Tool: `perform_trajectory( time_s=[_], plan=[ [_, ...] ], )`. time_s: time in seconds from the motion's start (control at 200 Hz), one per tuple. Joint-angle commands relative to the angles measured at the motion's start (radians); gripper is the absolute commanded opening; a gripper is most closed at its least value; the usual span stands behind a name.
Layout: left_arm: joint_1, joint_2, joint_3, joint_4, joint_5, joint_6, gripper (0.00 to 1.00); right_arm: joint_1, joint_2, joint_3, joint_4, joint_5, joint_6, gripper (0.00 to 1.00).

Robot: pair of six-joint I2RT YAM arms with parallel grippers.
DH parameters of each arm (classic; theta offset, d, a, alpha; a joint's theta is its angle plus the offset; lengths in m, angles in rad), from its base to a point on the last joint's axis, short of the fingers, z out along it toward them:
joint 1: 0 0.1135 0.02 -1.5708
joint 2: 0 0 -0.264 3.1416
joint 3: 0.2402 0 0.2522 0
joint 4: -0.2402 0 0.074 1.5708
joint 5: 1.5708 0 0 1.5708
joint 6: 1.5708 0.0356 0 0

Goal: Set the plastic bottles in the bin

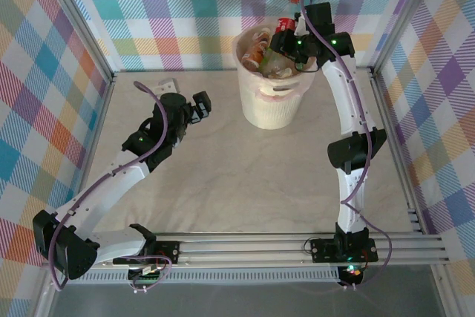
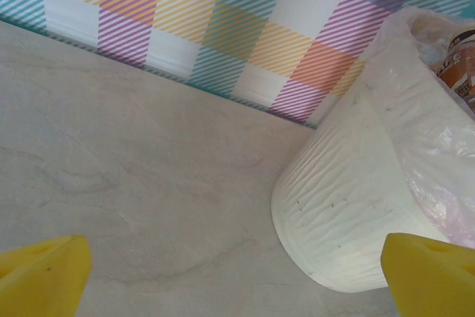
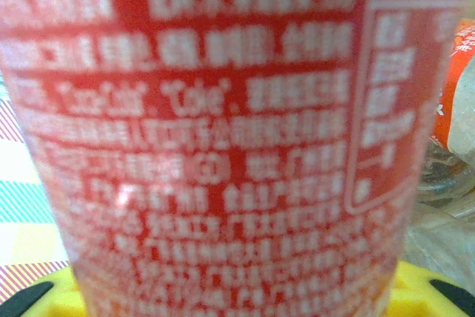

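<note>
Starting at the near rail, the left arm reaches out over the bare table (image 1: 223,183). The left gripper (image 1: 202,106) hangs to the left of the bin (image 1: 271,102), apart from it. Its jaws stand wide apart with nothing between them (in the left wrist view the yellow fingertips (image 2: 43,278) sit at the two bottom corners, with table surface and the bin's ribbed cream wall between).

Farther back, the bin stands upright toward the rear middle of the table, close to the checked wall (image 1: 185,12). It is heaped to the rim with other bottles (image 1: 261,48); the left wrist view catches one with a brown-orange label (image 2: 460,64) at the top edge.

Over the bin's far right rim, the right gripper (image 1: 284,37) is closed around a red-labelled bottle (image 1: 289,14), which stands roughly upright with its red cap topmost, above the heap. In the right wrist view its red label with white print (blurred by closeness) spans nearly the whole frame, with yellow pads (image 3: 52,295) at its lower edge and an orange-labelled bottle (image 3: 456,87) just beside it on the right.
</note>
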State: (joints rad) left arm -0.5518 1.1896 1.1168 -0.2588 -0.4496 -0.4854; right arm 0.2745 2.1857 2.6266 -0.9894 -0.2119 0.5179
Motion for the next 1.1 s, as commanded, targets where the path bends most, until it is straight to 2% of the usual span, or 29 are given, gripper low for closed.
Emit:
perform_trajectory(
  time_s=[0.0,0.08,0.34,0.53,0.805,1.095],
  plan=[
    [0.007,0.010,-0.001,0.010,-0.002,-0.015,1.00,-0.005,0.015,0.031,-0.023,-0.014,0.010,0.42],
    [0.007,0.012,0.002,0.006,0.001,-0.018,1.00,-0.004,0.008,0.031,-0.037,-0.005,0.004,0.45],
    [0.007,0.024,0.008,0.004,0.006,-0.025,1.00,-0.008,-0.030,0.030,-0.058,0.012,-0.008,0.64],
    [0.007,0.027,0.011,0.003,0.007,-0.029,1.00,-0.008,-0.056,0.031,-0.089,0.045,-0.026,0.71],
    [0.007,0.038,0.018,0.000,0.014,-0.034,1.00,-0.008,-0.102,0.030,-0.130,0.134,-0.070,0.72],
    [0.008,0.037,0.018,-0.008,0.015,-0.037,1.00,-0.009,-0.085,0.031,-0.109,0.125,-0.082,0.71]
  ],
)
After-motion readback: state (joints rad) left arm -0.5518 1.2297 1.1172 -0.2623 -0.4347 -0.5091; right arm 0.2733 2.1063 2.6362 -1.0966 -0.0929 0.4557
